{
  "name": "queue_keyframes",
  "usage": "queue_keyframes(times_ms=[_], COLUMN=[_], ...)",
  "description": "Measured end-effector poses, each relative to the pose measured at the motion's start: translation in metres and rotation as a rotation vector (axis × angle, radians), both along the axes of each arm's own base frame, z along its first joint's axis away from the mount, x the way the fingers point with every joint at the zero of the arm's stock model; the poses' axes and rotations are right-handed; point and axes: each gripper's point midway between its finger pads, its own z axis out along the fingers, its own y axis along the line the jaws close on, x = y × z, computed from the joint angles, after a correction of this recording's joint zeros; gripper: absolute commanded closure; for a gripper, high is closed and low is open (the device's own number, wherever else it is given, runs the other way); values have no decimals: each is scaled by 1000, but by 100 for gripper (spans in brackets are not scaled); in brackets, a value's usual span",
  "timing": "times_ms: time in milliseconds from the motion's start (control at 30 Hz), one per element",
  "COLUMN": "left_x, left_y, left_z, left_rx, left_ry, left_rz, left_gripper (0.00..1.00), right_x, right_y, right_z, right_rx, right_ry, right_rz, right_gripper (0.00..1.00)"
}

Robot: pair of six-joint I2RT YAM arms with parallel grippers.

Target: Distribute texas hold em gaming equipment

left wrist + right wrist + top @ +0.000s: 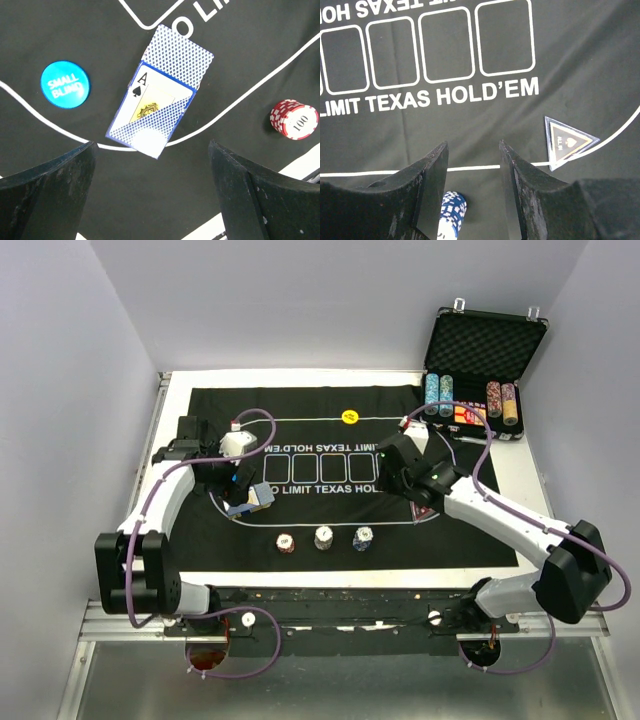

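Left gripper (151, 145) hangs over the left part of the mat (300, 410). Its jaws are spread wide with nothing gripped, and a dark finger stands clear on either side of the deck box (155, 110). We note the deck box lying flat on the mat across a curved white line, blue-patterned, with an ace of spades showing in its front. Beside it on the left sits the blue disc (65, 84) marked SMALL BLIND. Well off to the right is the red chip stack (295, 119), its top chip reading 100. Right gripper (473, 145) hovers over the right half of the mat, jaws parted with an empty gap, holding nothing. Under it, partly hidden by one finger, the blue chip stack (451, 212) stands on the mat. Right of that and a little farther, the triangular marker (567, 141) printed ALL IN lies on the white line. In the top view we log red, the white chip stack (323, 537) and blue in a row along the near side of the mat, each apart from the next. The yellow disc (349, 417) rests near the far edge, mid-mat. Past the far right corner the black case (487, 340) stands with its lid up, and four chip rows (432, 392) lie in its tray.
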Motion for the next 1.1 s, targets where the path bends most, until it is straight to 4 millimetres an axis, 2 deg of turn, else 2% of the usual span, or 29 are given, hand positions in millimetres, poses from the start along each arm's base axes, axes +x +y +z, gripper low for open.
queue_keyframes(times_ms=[367, 567, 967, 1033, 1100], left_x=[-3, -4, 8, 8, 8], left_y=[-22, -17, -14, -14, -15], left_z=[-44, -67, -75, -78, -80], left_rx=[97, 142, 175, 178, 180], left_ry=[73, 127, 112, 117, 113], left_rz=[-255, -288, -327, -336, -344], left_gripper=[1, 1, 2, 6, 14], right_x=[-6, -7, -10, -10, -10], right_y=[7, 9, 13, 14, 14], right_z=[9, 9, 10, 10, 10], right_rx=[34, 37, 49, 50, 51], right_ry=[-13, -10, -6, -5, -4], right_rz=[43, 57, 82, 84, 86], right_gripper=[46, 46, 46, 46, 46])
